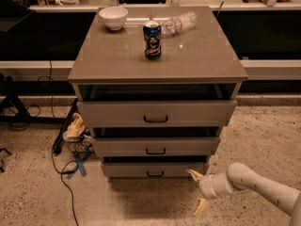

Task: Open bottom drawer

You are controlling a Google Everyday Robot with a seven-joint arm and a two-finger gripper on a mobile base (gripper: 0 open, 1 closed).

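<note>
Three drawers stand in the cabinet (pixel 197 55), the bottom drawer (pixel 127 169) lowest near the floor (pixel 33 197), and my gripper (pixel 198 190) hangs just beside its right end, fingers (pixel 194 174) spread wide, holding nothing.

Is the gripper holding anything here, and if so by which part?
Nothing is held. The gripper is open, low at the right end of the bottom drawer, not on its handle.
</note>
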